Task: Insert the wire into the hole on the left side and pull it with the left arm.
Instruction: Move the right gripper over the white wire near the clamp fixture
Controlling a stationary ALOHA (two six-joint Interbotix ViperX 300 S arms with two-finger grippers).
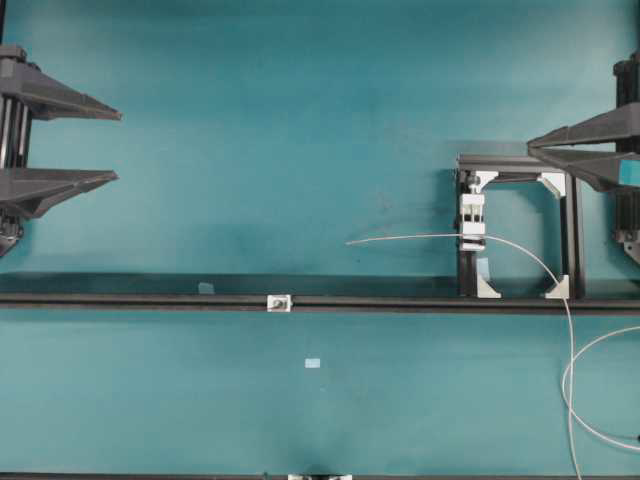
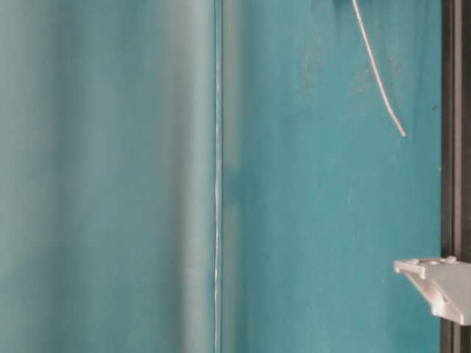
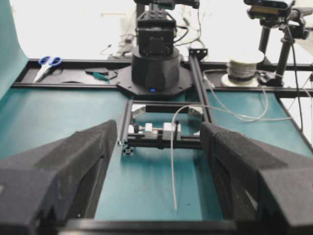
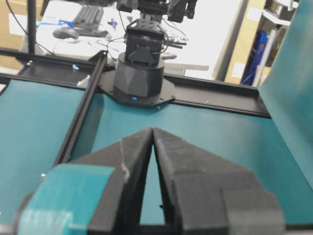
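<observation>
overhead exterior view: this one shows the whole table.
wire (image 1: 420, 238): it goes through a white clamp (image 1: 472, 222) on the black frame (image 1: 570, 245), likely so its loose tip sticks out to the left, ready to be picked up.
hole (image 1: 279, 302): it sits in a tiny bracket on the long black rail (image 1: 130, 299), well apart from the wire tip.
left gripper (image 1: 118, 146): wide apart fingers, holding nothing, waiting near the left edge.
right gripper (image 1: 530, 146): fingertips together, holding nothing, above the frame.
</observation>
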